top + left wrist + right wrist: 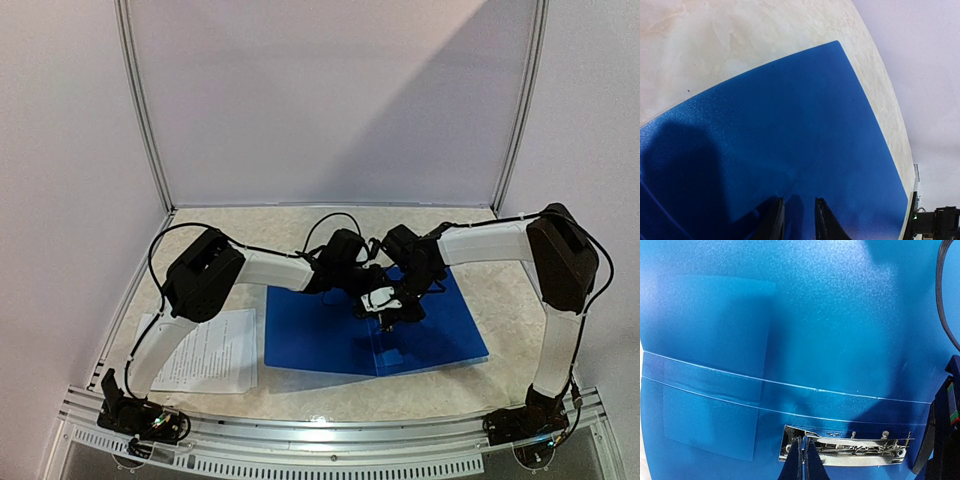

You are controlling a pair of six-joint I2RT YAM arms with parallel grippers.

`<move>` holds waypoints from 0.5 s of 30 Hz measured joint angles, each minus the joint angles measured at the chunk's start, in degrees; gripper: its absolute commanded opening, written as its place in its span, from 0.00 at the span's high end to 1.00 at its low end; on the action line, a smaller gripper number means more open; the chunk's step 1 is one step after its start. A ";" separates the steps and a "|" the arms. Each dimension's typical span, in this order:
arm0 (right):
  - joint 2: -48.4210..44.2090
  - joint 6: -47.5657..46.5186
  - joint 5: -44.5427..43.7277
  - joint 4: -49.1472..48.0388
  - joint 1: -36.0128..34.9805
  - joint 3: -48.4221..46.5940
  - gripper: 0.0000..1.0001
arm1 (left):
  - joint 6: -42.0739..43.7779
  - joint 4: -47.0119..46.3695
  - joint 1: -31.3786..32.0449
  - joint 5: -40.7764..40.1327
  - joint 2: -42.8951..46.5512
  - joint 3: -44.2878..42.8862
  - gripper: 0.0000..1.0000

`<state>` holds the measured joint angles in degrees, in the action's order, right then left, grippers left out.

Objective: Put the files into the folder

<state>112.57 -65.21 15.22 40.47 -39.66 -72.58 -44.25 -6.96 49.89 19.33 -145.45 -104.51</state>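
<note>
Top view: my two wrists crowd together over the open folder [440, 330], hiding its middle, and I cannot make out either set of fingertips here. The left gripper [345, 278] hangs over the folder's middle near its spine, and so does the right gripper [388, 312]. The files [215, 350] lie on the table [300, 225] left of the folder, well apart from both grippers, one corner covered by my left arm.

Left wrist view: my left fingers [774, 222] stand a narrow gap apart with nothing between them, just above the folder's blue surface. Their bases are cut off.

Right wrist view: my right fingers [797, 462] are all but together, tips at the left end of the metal clip [855, 446]. Whether they pinch any part of it I cannot tell.
</note>
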 measured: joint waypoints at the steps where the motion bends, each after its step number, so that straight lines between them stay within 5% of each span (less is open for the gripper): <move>1: 0.22 -0.02 -0.33 0.31 -0.11 -0.26 1.00 | 0.02 -0.11 -0.02 0.04 0.00 0.07 0.78; 15: 0.55 0.68 -4.31 0.79 -1.53 -0.63 1.00 | -0.39 -2.16 -0.20 1.84 -0.63 0.33 0.80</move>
<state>113.12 -64.53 10.92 41.25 -41.19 -73.21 -44.64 -9.13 49.69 21.17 -146.08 -104.18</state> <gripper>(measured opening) 0.008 0.204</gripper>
